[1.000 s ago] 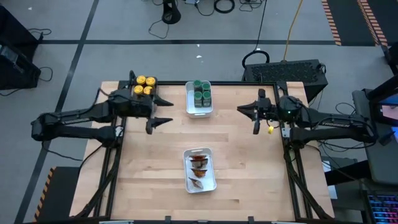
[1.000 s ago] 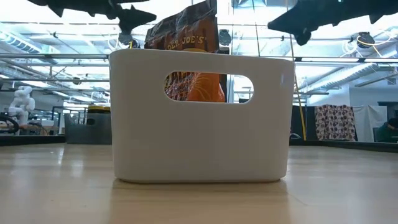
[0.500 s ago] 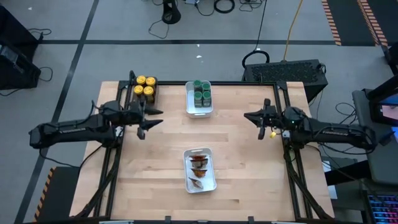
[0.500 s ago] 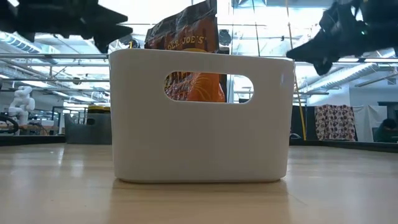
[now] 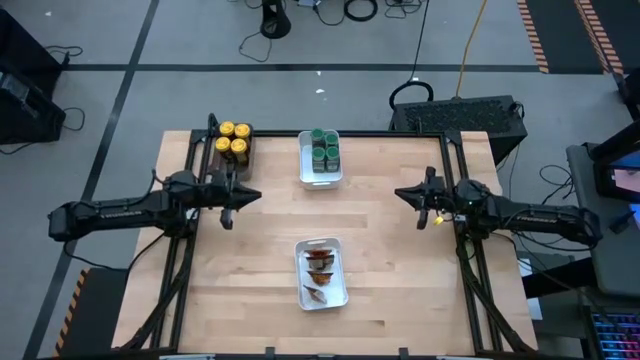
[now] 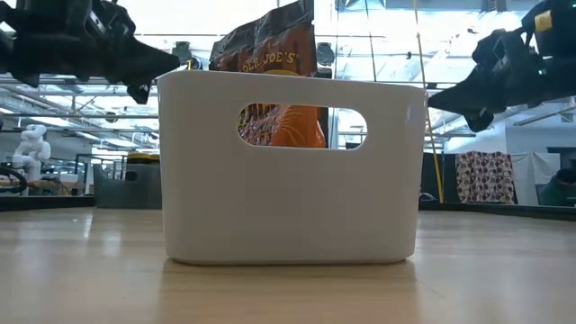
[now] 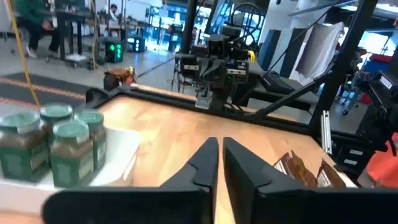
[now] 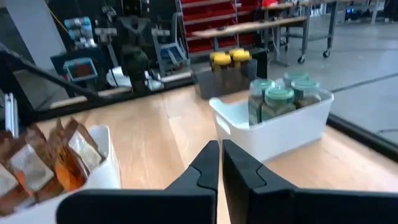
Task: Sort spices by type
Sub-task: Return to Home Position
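Yellow-lidded jars [image 5: 232, 140] stand in a dark tray [image 5: 246, 150] at the far left of the table. Green-lidded jars [image 5: 322, 148] fill a white bin [image 5: 320, 178] at the far middle. Brown-orange packets [image 5: 319, 270] stand in a second white bin [image 5: 343, 295] near the front. My left gripper [image 5: 256, 194] hangs shut over the table's left part, pointing level toward the right. My right gripper [image 5: 399, 190] hangs shut over the right part, pointing level toward the left. Both are empty and well above the tabletop. Neither is close to a bin.
Bare wood lies between the two grippers and around the packet bin [image 6: 288, 171]. The left wrist view shows the green-lidded jars [image 7: 59, 146] to one side and the packets [image 7: 305, 171] to the other. A black keyboard-like case [image 5: 455, 115] sits beyond the far right corner.
Both arms have drawn back toward their own side edges of the table and sunk lower. My left gripper, wide open a second ago, has shut on nothing. No spice or bin has moved.
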`<state>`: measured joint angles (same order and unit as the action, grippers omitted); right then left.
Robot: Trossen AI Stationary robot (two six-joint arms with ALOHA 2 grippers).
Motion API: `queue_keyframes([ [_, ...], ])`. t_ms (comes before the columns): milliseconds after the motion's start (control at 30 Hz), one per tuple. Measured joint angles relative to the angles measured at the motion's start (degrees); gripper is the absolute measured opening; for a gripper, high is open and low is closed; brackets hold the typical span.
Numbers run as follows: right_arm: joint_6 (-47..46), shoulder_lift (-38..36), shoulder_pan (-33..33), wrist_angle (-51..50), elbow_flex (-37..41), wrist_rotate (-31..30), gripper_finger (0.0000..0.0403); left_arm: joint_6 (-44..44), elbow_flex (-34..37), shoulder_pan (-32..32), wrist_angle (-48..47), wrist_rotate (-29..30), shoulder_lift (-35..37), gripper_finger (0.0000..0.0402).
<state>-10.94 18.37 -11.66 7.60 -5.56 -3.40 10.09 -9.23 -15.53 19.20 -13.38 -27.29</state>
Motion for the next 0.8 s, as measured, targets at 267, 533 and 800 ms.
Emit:
queue_keyframes([
  [267,0.20,-2.30,0.00,-5.98,0.11,0.00,0.0000,2.71,3.51,0.00,-3.27,-0.50,6.80,0.0005],
  [533,1.07,-7.00,0.02,-10.44,0.06,-2.50,0.0000,3.04,6.90,0.00,-6.22,1.32,15.26,0.0012],
  [800,1.46,-8.43,0.02,-11.19,0.04,-0.95,0.0000,1.14,8.82,0.00,-5.29,2.87,19.04,0.0013],
])
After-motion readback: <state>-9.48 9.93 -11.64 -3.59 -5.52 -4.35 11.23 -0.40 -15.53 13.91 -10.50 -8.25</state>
